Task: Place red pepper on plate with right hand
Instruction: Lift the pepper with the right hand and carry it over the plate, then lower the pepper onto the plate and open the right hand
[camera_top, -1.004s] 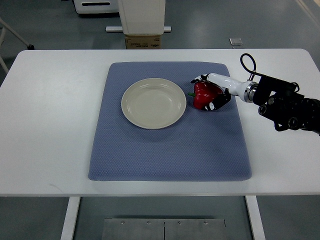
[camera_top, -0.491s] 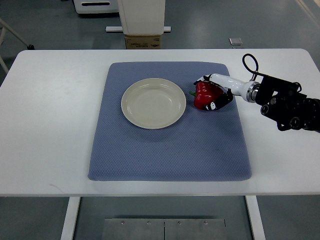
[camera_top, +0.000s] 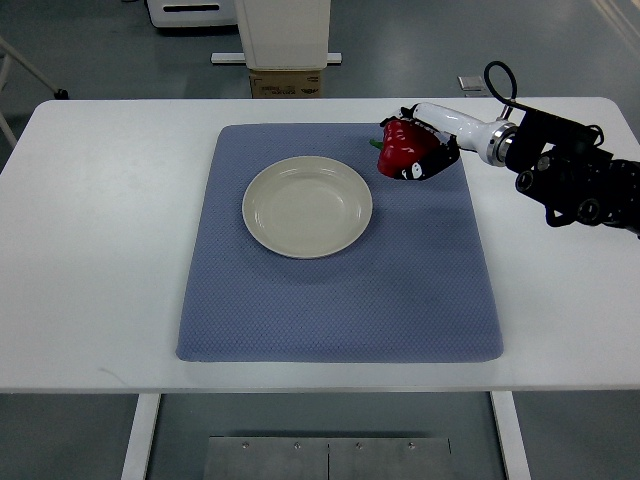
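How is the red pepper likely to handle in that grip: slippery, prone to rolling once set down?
The red pepper has glossy skin, so it may slip between the right hand's fingers. Its rounded, lumpy shape suggests it could roll or rock when released on the plate, though the raised rim should probably contain it. It looks firm, likely light for its size.

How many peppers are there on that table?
1. The red pepper is gripped in the right hand, above the far right part of the blue mat, beside the empty plate. Nothing could hide another.
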